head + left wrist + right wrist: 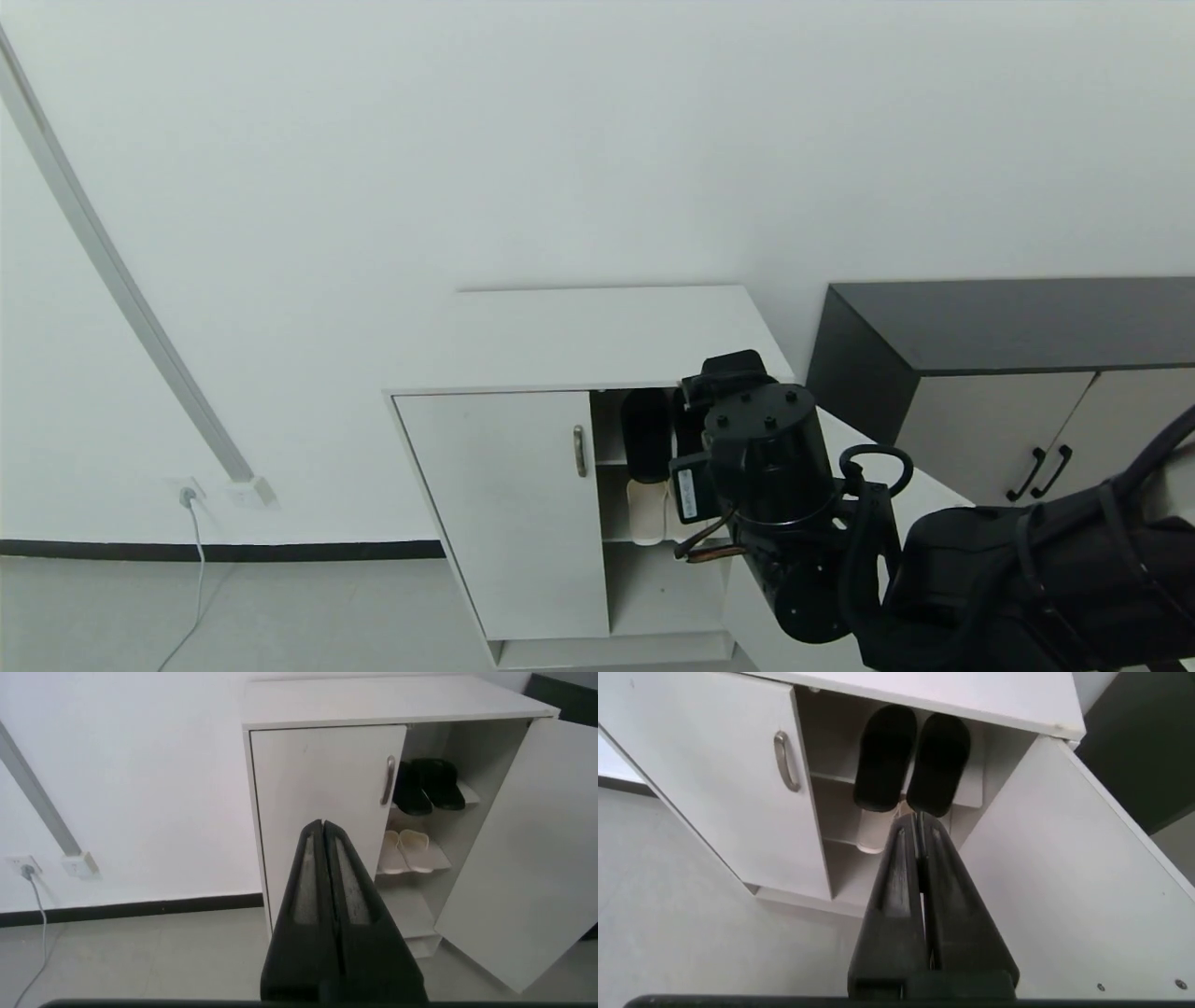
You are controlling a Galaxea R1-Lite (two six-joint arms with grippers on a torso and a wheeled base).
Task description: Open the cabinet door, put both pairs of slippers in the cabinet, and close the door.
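Note:
The white cabinet point(597, 336) stands against the wall with its left door point(504, 504) closed and its right door point(1083, 877) swung open. A black pair of slippers point(910, 756) lies on the upper shelf and a white pair point(411, 851) on the shelf below. My right gripper point(915, 824) is shut and empty, just in front of the open compartment and level with the black pair. In the head view the right wrist point(766, 457) covers much of the opening. My left gripper point(323, 828) is shut and empty, farther back, facing the closed door.
A metal handle point(580, 451) sits on the closed left door. A dark-topped cabinet point(1008, 327) stands right of the white one, beyond the open door. A wall socket with a cable point(189, 495) is at the left. Bare floor point(140, 952) lies before the cabinet.

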